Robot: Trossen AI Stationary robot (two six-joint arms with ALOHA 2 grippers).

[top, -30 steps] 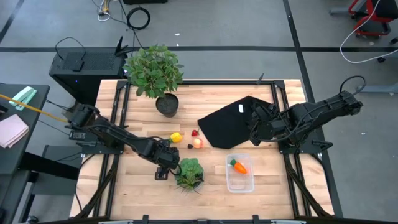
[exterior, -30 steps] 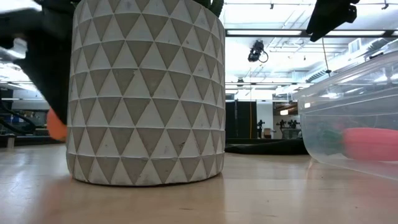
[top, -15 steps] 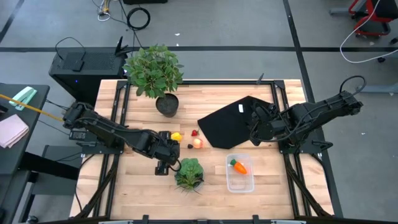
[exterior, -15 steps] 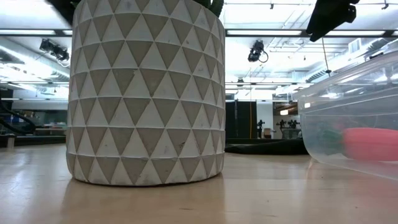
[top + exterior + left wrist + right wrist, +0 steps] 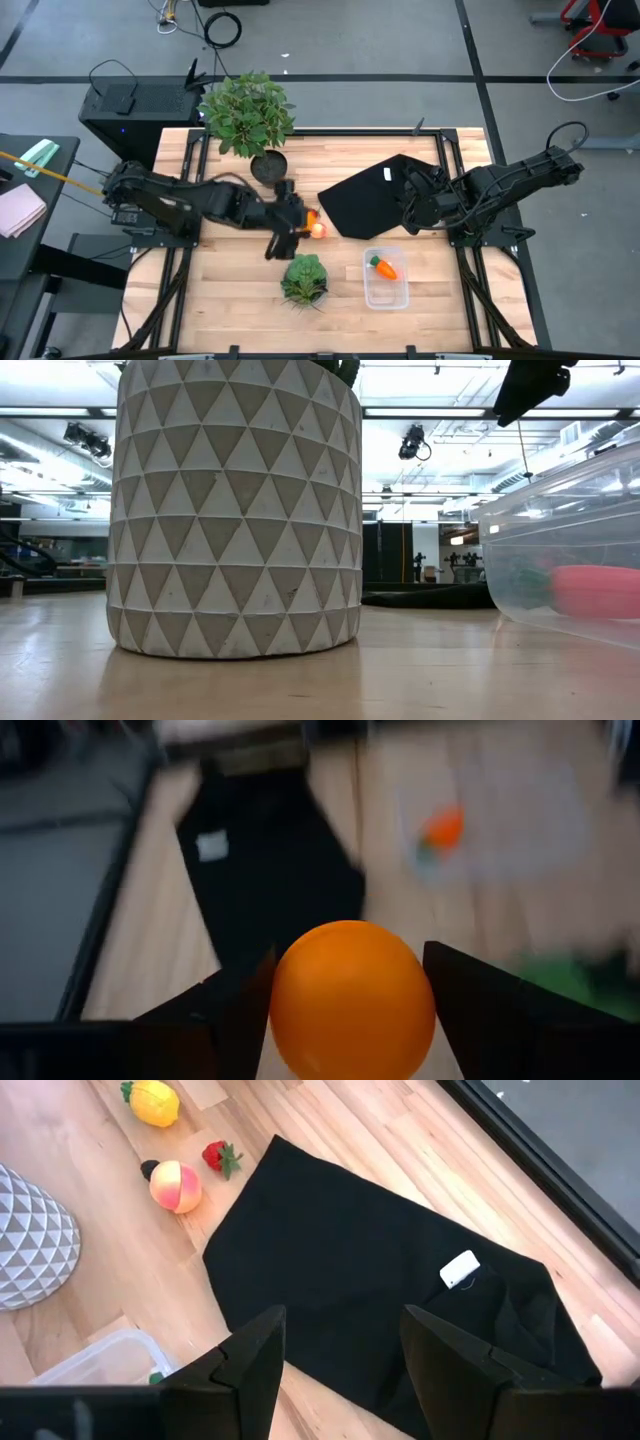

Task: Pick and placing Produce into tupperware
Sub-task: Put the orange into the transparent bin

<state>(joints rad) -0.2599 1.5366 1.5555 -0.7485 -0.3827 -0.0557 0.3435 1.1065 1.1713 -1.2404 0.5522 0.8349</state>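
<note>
Left gripper clenched on orange ball, near table centre, at twelve o'clock from lettuce head. Right gripper released, hovering over black cloth. Tupperware at three o'clock from lettuce, holding orange carrot.

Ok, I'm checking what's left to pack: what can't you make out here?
High view: the left gripper covers the yellow piece.
Low view: the plant pot blocks the table behind it; the right edge cuts off the tupperware.
Left wrist view: blur smears the orange carrot; the held orange ball hides what lies behind.
</note>
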